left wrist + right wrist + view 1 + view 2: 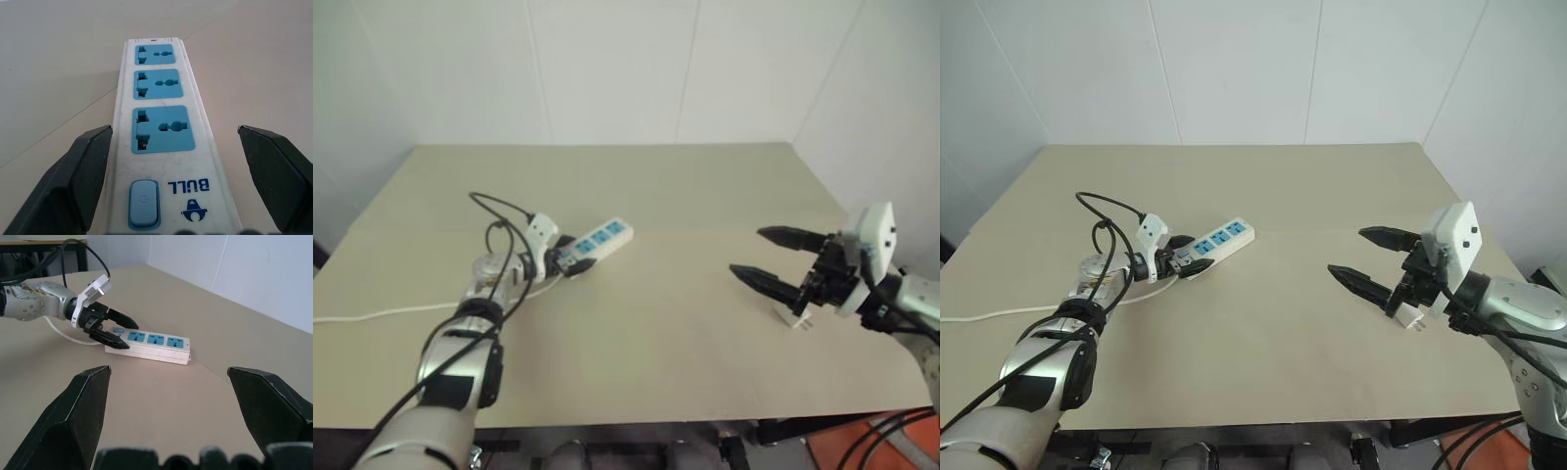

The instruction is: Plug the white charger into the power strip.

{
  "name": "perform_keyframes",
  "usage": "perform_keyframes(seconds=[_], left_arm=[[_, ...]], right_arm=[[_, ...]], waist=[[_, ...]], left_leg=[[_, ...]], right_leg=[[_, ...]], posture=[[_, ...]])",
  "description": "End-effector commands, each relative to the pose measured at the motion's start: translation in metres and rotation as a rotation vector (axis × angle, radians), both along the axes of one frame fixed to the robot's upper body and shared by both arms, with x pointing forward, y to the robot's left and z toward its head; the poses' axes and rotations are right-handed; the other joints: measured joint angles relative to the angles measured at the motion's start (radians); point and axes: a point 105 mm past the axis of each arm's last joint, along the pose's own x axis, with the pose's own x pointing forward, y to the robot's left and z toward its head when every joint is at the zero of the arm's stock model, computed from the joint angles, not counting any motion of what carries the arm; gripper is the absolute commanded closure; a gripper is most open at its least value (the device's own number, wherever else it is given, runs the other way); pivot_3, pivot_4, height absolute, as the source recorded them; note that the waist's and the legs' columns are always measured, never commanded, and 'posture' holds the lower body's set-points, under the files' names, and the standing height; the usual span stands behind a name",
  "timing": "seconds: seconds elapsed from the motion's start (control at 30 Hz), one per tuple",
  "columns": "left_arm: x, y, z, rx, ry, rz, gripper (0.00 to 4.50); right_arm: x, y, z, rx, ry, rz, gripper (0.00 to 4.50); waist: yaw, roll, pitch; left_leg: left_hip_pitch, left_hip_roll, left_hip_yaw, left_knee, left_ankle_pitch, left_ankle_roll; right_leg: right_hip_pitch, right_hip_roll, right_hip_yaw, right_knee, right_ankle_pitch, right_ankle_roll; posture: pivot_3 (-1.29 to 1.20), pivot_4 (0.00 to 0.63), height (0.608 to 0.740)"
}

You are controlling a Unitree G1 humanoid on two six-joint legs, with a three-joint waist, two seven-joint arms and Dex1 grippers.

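**Straddling the strip's switch end, charger not yet picked up**

Left gripper (108, 328) sits at the switch end of the power strip (597, 240), black fingers (78, 171) spread wide to either side of the bar, gripping nothing. The strip lies flat left of centre on the beige table (685, 196), cord (372, 315) trailing off left. Right gripper (1371, 257) hovers with jaws wide and empty. White charger (1411, 317) lies on the table just below it.

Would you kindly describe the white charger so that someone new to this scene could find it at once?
Start at the beige table and go to its right side, under the right gripper. The white charger lies on the tabletop there. It is a small white cube with short metal prongs, far from the long power strip on the left.
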Motion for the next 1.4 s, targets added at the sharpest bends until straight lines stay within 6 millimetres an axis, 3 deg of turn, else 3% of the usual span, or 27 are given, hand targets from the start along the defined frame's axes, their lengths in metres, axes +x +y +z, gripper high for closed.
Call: perform_keyframes(seconds=[0.03, 0.47, 0.93, 1.1, 1.4], left_arm=[[-0.001, 0.008, -0.002, 0.01, -0.015, 0.022, 0.03], [-0.009, 0.02, -0.029, 0.02, 0.044, 0.083, 0.03], [-0.01, 0.006, -0.033, -0.064, 0.066, 0.066, 0.03], [-0.015, 0.004, -0.045, -0.019, 0.091, 0.056, 1.18], [-0.021, 0.003, -0.051, 0.035, 0.083, 0.008, 1.21]], right_arm=[[-0.005, 0.001, 0.013, 0.002, -0.055, 0.001, 0.0], [-0.005, 0.001, 0.015, -0.002, -0.056, 0.004, 0.0], [-0.007, 0.0, 0.018, -0.011, -0.06, 0.005, 0.0], [-0.007, 0.001, 0.021, -0.008, -0.063, 0.012, 0.0], [-0.007, 0.001, 0.027, 0.012, -0.072, 0.022, 0.0]], waist=[[-0.002, 0.0, 0.0], [0.0, 0.0, 0.0], [0.005, 0.0, 0.0], [0.004, 0.0, 0.0], [0.001, 0.0, 0.0]], left_leg=[[0.0, 0.0, 0.0, 0.0, 0.0, 0.0], [0.003, 0.0, 0.0, 0.0, 0.0, 0.0], [0.004, 0.0, 0.0, 0.001, 0.0, 0.0], [0.005, 0.0, 0.0, 0.001, 0.0, 0.0], [0.008, 0.0, 0.0, 0.001, 0.0, 0.0]], right_leg=[[0.0, 0.0, 0.0, 0.0, 0.0, 0.0], [0.002, 0.0, 0.0, 0.001, 0.0, 0.0], [0.005, 0.0, 0.0, 0.0, 0.0, 0.0], [0.006, 0.0, 0.0, 0.001, 0.0, 0.0], [0.009, 0.0, 0.0, 0.0, 0.0, 0.001]], posture=[[0.0, 0.15, 0.74], [0.0, 0.15, 0.74], [0.0, 0.15, 0.74], [0.0, 0.15, 0.74], [0.0, 0.15, 0.74]])
